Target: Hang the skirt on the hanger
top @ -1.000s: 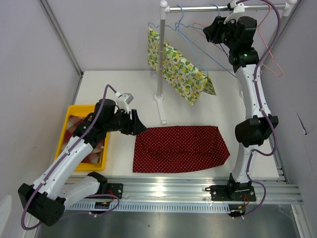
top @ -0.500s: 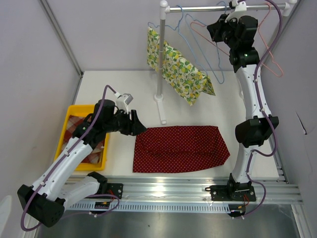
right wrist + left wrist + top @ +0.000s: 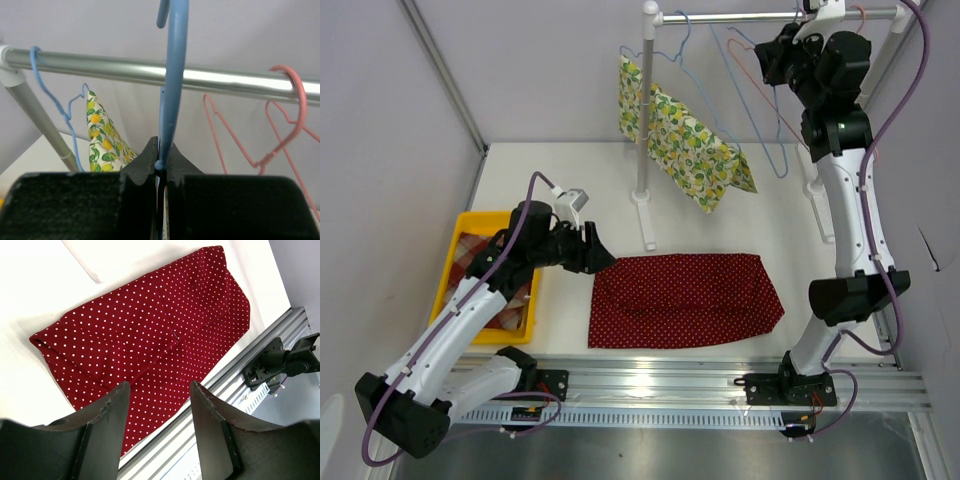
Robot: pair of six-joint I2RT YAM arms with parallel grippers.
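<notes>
Item: red dotted skirt [image 3: 685, 300], laid flat and folded on the white table [image 3: 560, 180], lower centre of the top view, well apart from the rail [image 3: 740, 17] at the upper edge. Item: blue hanger [image 3: 172, 75], pinched at its neck between the clenched fingers of the right gripper [image 3: 161, 150], seen at upper right of the top view; its stem is seen crossing in front of the rail, and whether the hook rests on the rail cannot be told. Item: pink hanger [image 3: 290, 115], hooked on the rail just to the right in the right wrist view. Item: lemon-print garment [image 3: 695, 150], hung left of the blue hanger, beside the stand pole [image 3: 643, 130]. Item: left gripper [image 3: 159, 390], fingers released and spread with nothing between them, poised at the skirt's left end, near the yellow bin [image 3: 450, 270]. Step in hand, as judged: the blue hanger is to be taken off the rail and brought down to the skirt. Handling notes: the hook is best raised fully clear of the rail before any sideways pull; the path is best kept away from the pink hanger and the printed garment so that no wire is snagged; the pinch is to be kept firm, since thin wire is likely to swivel; the skirt's waist edge is best lifted by the left gripper only once the hanger is close.
</notes>
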